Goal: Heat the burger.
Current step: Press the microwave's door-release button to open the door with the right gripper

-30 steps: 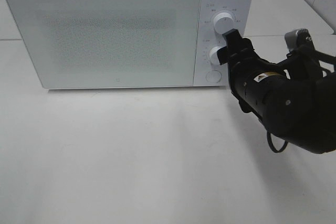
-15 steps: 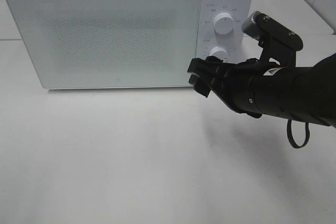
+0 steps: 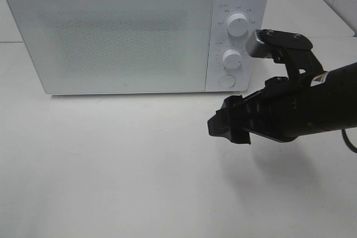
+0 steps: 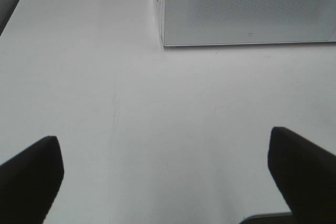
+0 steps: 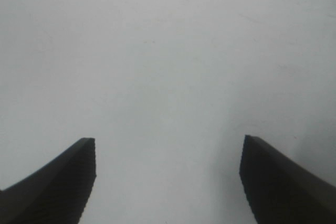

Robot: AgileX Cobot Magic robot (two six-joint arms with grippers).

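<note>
No burger is in view. The right fingers (image 5: 52, 182), spread and empty, hover near-right of the closed microwave (image 3: 128, 37), closer to its knobs (image 3: 231, 58) than the left fingers (image 4: 26, 177), which are also spread.

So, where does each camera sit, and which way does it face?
Exterior high: sits above, faces down at the white box-shaped microwave oven on the white table; the black right arm and right gripper show.
Left wrist: low over the table, faces the microwave oven's lower front; the open left gripper shows.
Right wrist: faces only the table; the open right gripper shows.
Shared: exterior high and left wrist both see the microwave oven.
</note>
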